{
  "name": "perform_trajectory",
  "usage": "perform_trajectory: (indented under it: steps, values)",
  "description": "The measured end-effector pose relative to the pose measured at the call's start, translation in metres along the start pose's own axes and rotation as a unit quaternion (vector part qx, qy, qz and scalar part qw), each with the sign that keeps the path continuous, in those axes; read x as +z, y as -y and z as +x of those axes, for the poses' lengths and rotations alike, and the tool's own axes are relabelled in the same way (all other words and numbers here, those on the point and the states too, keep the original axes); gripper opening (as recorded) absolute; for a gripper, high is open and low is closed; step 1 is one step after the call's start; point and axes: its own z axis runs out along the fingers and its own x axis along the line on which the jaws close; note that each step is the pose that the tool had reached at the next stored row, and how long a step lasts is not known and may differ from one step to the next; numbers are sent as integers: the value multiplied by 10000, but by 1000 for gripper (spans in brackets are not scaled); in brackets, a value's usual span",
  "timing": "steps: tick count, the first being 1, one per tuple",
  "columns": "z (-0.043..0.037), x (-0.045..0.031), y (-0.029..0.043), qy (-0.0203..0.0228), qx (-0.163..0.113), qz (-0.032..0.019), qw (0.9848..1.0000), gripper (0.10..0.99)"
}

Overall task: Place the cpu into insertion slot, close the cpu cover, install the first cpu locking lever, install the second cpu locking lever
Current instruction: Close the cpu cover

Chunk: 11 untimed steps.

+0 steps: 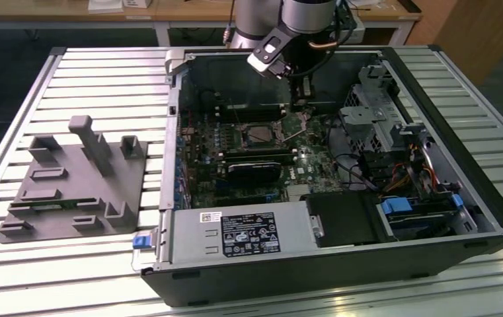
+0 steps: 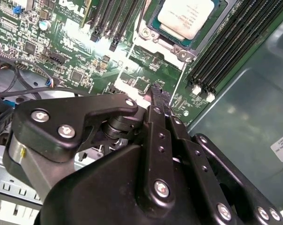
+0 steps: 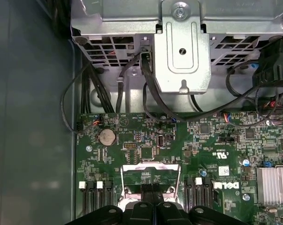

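Observation:
The cpu (image 2: 186, 16), a square chip with a dull silvery top, sits in the insertion slot (image 2: 153, 23), which also shows on the motherboard in the exterior view (image 1: 256, 134). The cpu cover (image 3: 151, 167), a thin silvery frame, stands swung open away from the slot, toward the exterior view's right. My gripper (image 3: 153, 186) is shut with nothing visibly between its black fingers (image 2: 155, 108). Its tips are at the cover's cut-out, just inside the free end. In the exterior view the gripper (image 1: 303, 105) reaches down into the case beside the slot.
The open computer case (image 1: 172, 132) lies on a slatted table. A metal drive cage (image 3: 181, 51) with black cables (image 3: 151, 93) stands close beyond the cover. Memory slots (image 2: 235, 47) flank the socket. A grey fixture (image 1: 75, 178) rests at the exterior view's left.

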Motion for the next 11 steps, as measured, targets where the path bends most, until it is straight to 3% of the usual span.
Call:
perform_trajectory:
  steps: [11]
  values:
    - [0,67,4,2,1,1,10000,106]
